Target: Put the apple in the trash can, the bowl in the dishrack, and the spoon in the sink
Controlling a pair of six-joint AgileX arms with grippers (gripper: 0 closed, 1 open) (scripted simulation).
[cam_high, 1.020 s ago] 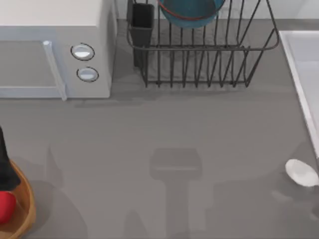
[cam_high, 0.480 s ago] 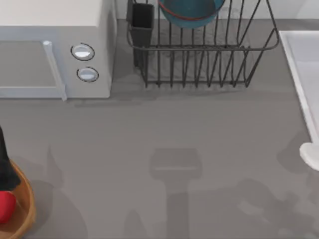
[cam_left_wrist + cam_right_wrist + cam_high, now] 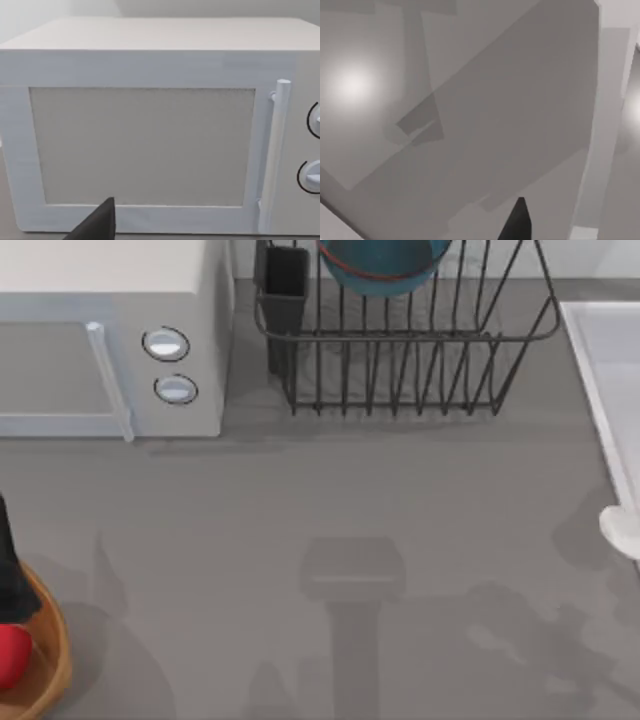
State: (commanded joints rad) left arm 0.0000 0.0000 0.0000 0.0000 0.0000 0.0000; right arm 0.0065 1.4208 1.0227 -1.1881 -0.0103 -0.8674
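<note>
The red apple (image 3: 8, 655) lies inside the tan trash can (image 3: 50, 665) at the table's bottom left corner, with my dark left arm (image 3: 8, 570) over it. Up in the black wire dishrack (image 3: 400, 350) rests the teal-blue bowl (image 3: 385, 265). At the right edge, the white spoon (image 3: 622, 530) is partly cut off beside the lower end of the pale sink (image 3: 615, 360). A black tip of my left gripper (image 3: 97, 225) faces the microwave. The right wrist view holds a black tip of my right gripper (image 3: 517, 222) above grey table beside the sink's pale rim (image 3: 607, 125).
A white microwave (image 3: 110, 340) with two round knobs fills the back left. The rack's black cup holder (image 3: 285, 285) stands at its left corner. Arm shadows fall across the grey tabletop (image 3: 350, 580) in the middle and lower right.
The spoon has moved from the table's lower right toward the right edge and up along the sink's side. The shadows at the lower right shifted with it. The left arm, apple and bowl stayed put.
</note>
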